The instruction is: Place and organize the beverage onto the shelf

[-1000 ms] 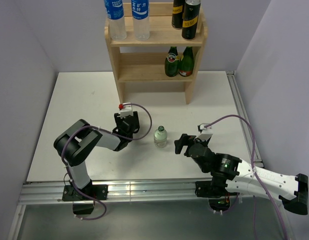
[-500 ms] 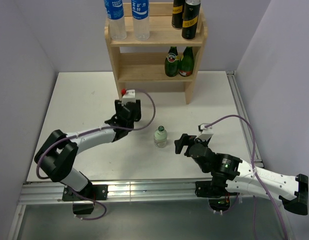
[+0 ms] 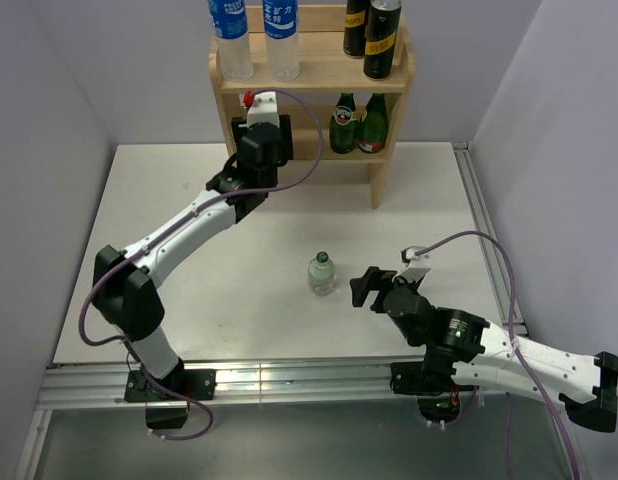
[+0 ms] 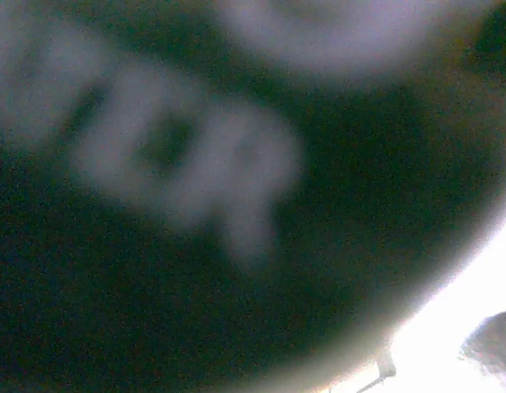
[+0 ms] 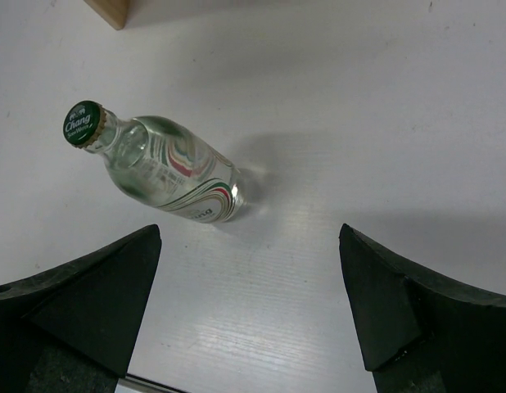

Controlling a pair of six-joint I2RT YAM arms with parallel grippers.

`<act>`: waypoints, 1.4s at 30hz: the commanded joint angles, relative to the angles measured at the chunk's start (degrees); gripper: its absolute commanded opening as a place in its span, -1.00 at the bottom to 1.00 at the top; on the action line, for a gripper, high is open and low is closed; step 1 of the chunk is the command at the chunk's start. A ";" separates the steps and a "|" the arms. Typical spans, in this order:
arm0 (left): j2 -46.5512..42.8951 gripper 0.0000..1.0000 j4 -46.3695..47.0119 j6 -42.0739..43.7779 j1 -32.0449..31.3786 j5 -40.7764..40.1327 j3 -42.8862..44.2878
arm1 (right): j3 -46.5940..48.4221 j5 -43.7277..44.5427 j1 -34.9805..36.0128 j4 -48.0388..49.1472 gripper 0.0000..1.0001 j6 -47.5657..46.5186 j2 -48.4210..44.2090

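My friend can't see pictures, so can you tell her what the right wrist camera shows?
A small clear bottle with a green Chang cap stands on the white table, just ahead of the right gripper, whose two dark fingers are spread wide open with nothing between them. A corner of the light wooden shelf peeks in at top left.

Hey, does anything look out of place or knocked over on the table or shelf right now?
One short green-capped bottle stands upright alone on the table, while the other drinks sit on the shelf. Nothing looks spilled or tipped.
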 commanded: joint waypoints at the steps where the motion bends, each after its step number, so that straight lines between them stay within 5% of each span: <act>1: 4.53 -0.99 0.94 2.04 1.84 2.22 9.81 | -0.31 1.38 0.40 1.75 0.93 0.16 -0.46; 8: 11.13 -0.99 -0.74 2.13 3.08 1.08 15.64 | -0.31 1.38 0.48 1.74 0.93 0.25 -0.37; 36: 10.34 -0.89 0.93 -2.27 10.64 -1.03 9.93 | 0.39 2.17 0.75 1.57 0.93 0.51 2.26; 38: 10.78 -0.75 0.93 -2.62 10.82 -1.03 10.19 | 0.39 2.17 0.66 1.57 0.93 0.60 2.18; 41: 10.87 -0.03 0.93 -3.15 10.82 -1.12 10.11 | 0.30 2.17 0.75 1.57 0.93 0.60 2.26; 42: 10.70 0.36 0.93 -3.32 10.82 -1.12 9.67 | 0.30 2.17 0.75 1.48 0.93 0.60 2.27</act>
